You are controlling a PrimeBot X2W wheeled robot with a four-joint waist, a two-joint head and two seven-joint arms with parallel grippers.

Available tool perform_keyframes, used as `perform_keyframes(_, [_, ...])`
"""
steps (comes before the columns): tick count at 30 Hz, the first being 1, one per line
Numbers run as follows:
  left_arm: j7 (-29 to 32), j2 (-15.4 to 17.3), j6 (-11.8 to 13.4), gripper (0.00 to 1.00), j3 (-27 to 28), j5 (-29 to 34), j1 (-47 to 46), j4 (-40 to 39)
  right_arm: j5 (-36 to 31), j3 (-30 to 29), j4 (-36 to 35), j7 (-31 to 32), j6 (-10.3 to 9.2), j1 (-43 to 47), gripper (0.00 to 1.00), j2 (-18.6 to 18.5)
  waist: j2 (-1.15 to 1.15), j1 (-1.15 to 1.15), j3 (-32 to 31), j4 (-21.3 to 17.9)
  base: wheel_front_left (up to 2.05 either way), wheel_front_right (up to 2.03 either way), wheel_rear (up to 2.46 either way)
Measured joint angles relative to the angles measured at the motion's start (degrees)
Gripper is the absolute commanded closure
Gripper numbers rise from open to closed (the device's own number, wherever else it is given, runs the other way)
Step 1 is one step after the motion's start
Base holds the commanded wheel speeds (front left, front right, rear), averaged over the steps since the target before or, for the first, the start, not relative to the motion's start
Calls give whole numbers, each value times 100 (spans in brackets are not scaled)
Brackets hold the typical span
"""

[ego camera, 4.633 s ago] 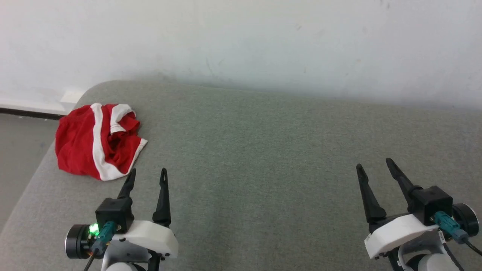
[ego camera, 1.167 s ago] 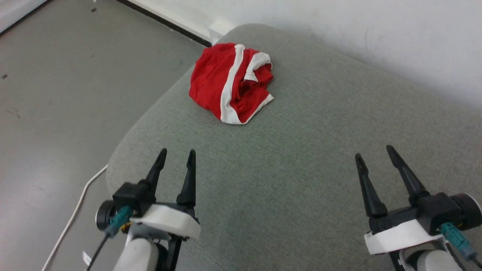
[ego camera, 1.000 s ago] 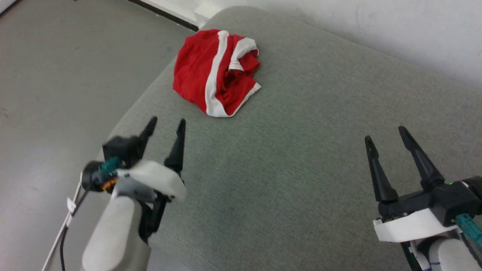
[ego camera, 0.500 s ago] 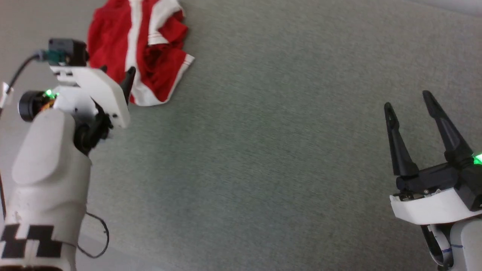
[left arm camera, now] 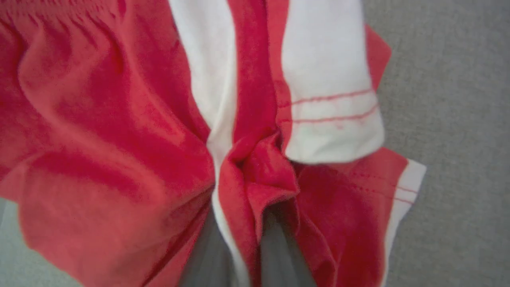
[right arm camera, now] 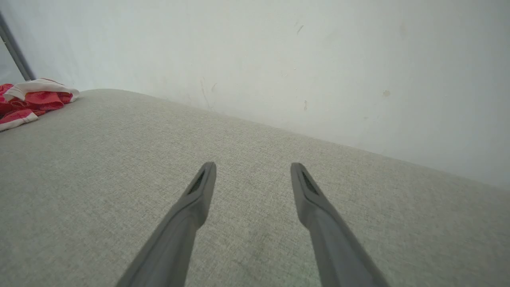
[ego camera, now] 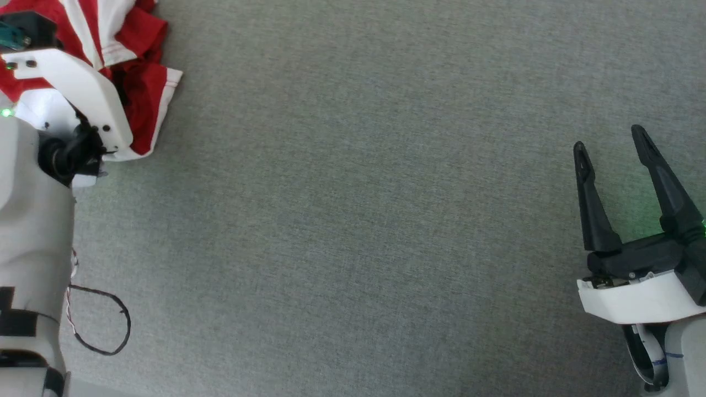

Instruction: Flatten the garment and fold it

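Note:
The garment is a crumpled heap of red shorts with white stripes at the far left of the grey cushion. My left arm's white wrist mount sits on top of it and hides the fingers in the head view. In the left wrist view my left gripper points down at a slant into the garment, its blurred grey fingers shut on a puckered red fold. My right gripper hovers open and empty over bare cushion at the right; its own view shows the open right gripper and the garment far off to the left.
The grey upholstered surface stretches wide between the two arms. A white wall rises behind its far edge. A thin black cable loop hangs by my left forearm near the surface's left edge.
The head camera has tilted down and closer. My left arm has come down onto the garment and its fingers have closed from wide open onto a fold. The right gripper stays open.

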Motion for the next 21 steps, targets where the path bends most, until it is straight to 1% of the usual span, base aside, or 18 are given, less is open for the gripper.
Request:
perform_keyframes(4, [-96,155,2,100,-194,-187,-11,14,-1,-1,109,-44,0,0,0,51,0,0,-37,-75,0,0,0])
perform_keyframes(5, [-193,199,2,100,-303,-162,2,-8,0,10,135,-49,0,-1,0,74,0,0,-71,-83,0,0,0])
perform_keyframes(7, [-602,286,-1,100,-443,-22,65,-24,1,16,242,-64,0,-1,0,110,0,1,-162,-92,0,0,0])
perform_keyframes(11, [-1451,354,-1,100,-339,-10,83,-84,47,-68,454,-109,0,-1,0,142,0,1,-439,-82,0,0,0])
perform_keyframes(15, [-2212,561,0,100,-132,-16,-16,-390,81,-121,672,-151,0,1,0,182,0,0,-804,-72,0,0,0])
perform_keyframes(18, [-2518,600,0,100,-40,-60,-62,-744,103,-174,843,-165,0,10,0,252,0,0,-1092,-91,0,0,0])
perform_keyframes(21, [-2633,595,0,100,-49,-74,-69,-1225,105,-205,978,-190,0,42,0,322,0,0,-1385,-134,0,0,0])
